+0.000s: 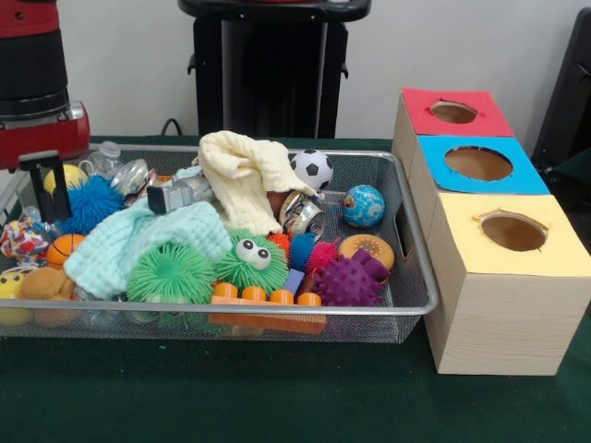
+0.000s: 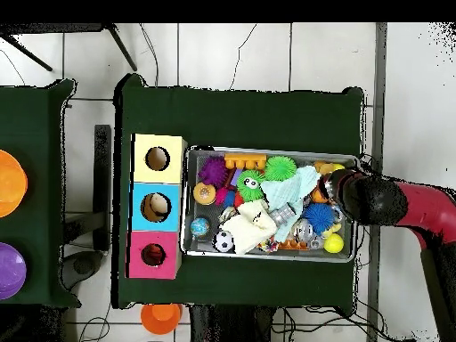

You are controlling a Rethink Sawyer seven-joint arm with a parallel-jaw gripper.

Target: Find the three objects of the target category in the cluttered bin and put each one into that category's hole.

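Observation:
The wire mesh bin [image 1: 417, 293] lies on the green table, full of toys; it also shows in the overhead view [image 2: 267, 253]. My gripper [image 1: 46, 189] hangs over the bin's left end, beside a blue spiky ball [image 1: 90, 203]. A tan-brown plush animal [image 1: 44, 282] lies in the near left corner, beside a yellow toy [image 1: 9, 284] cut off by the picture's edge. The tiger figure is hidden. The red-topped hole [image 1: 453, 112] is the farthest of three on the wooden box; in the overhead view [image 2: 153, 255] it is the lowest.
A cream cloth [image 1: 242, 175] and a mint cloth [image 1: 138, 242] cover the bin's middle. Green spiky ball [image 1: 171, 272], green googly-eyed ball [image 1: 251, 260], purple spiky ball [image 1: 349, 281], football [image 1: 312, 168], globe ball [image 1: 363, 205]. Blue hole [image 1: 478, 163] and yellow hole [image 1: 513, 232] flank the bin's right side.

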